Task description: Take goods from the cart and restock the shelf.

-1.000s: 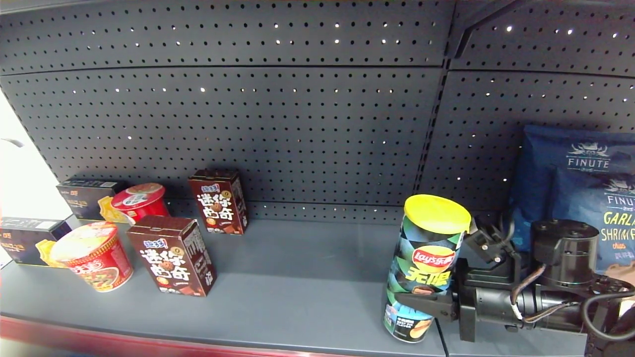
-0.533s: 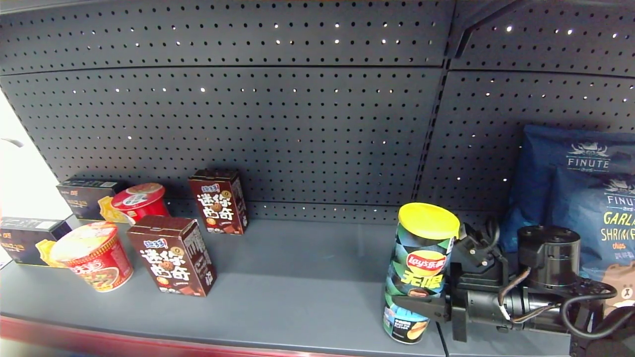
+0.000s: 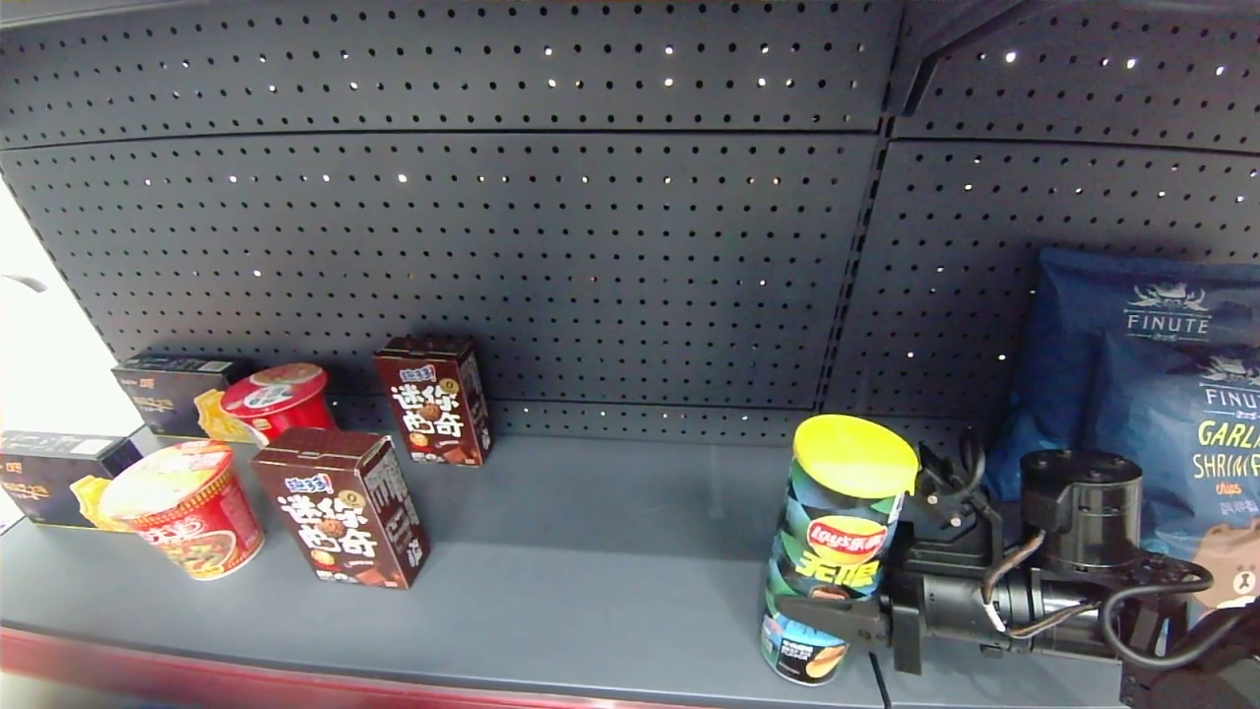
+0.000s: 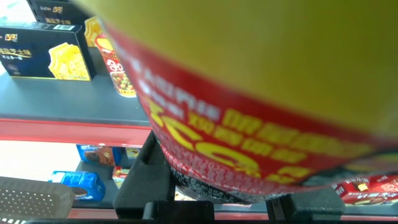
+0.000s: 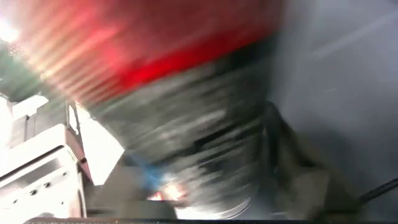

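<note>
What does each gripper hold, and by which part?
Right gripper: nothing; it is opening around the chip can, below the middle. Left gripper: a red cup; the place of the hold is hidden.

Head view, 12 o'clock = toward back panel [image 3: 591,276].
Shelf [image 3: 591,561]: chips can [image 3: 842,492] at 4 o'clock, near the front edge, being released by right gripper [image 3: 864,537] from the can's 3 o'clock.
Snack bags [image 3: 1162,384] at the can's 2 o'clock, against the panel.
At 9 o'clock, front row left to right: front carton [image 3: 59,473], front cup [image 3: 187,507], front box [image 3: 345,507].
Behind them: rear carton [image 3: 167,389], rear cup [image 3: 276,394], rear box [image 3: 433,399].
Left gripper [image 4: 211,196] apparently clasps a held cup [image 4: 249,93].
</note>
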### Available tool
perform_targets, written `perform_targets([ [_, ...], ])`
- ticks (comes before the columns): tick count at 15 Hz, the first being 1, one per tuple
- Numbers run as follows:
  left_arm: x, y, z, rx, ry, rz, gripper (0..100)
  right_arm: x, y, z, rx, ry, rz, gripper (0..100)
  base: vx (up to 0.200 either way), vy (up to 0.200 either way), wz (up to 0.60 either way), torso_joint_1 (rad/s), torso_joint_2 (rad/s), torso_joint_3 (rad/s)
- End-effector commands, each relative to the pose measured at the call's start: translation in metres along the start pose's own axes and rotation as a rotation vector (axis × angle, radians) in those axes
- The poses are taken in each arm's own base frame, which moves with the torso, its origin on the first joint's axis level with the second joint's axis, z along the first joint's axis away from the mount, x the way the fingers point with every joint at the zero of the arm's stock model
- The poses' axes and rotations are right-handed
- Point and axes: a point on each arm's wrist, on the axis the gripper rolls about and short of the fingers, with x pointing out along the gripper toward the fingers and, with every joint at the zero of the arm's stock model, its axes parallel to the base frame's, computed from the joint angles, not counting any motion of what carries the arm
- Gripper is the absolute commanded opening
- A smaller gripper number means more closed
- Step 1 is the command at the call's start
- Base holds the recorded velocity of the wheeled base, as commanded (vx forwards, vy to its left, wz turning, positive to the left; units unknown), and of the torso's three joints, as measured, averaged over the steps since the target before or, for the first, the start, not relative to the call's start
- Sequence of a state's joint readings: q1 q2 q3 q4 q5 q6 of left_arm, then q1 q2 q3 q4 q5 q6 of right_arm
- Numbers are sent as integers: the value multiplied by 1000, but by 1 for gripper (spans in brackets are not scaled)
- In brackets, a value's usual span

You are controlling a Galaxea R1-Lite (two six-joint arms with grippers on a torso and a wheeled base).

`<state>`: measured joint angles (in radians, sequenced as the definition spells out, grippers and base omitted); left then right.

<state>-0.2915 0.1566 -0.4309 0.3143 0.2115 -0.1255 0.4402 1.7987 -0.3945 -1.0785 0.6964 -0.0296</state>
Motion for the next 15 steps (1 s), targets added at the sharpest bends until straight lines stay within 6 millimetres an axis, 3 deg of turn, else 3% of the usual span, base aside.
perform_targets([
  [1, 0, 0, -1, -1, -2, 0, 0, 0, 1, 1, -2, -4, 1, 100, 0, 0, 0, 0, 0, 0],
  [4, 0, 0, -2, 0, 1, 2, 0, -13, 8, 7, -15, -29, -6, 100, 0, 0, 0, 0, 0, 0],
  [11, 0, 0, -3, 0, 2, 4, 0, -59, 29, -9, 16, -24, -66, 100, 0, 0, 0, 0, 0, 0],
  [15, -1, 1, -5, -1, -2, 3, 0, -58, 25, -10, 23, -20, -82, 100, 0, 0, 0, 0, 0, 0],
])
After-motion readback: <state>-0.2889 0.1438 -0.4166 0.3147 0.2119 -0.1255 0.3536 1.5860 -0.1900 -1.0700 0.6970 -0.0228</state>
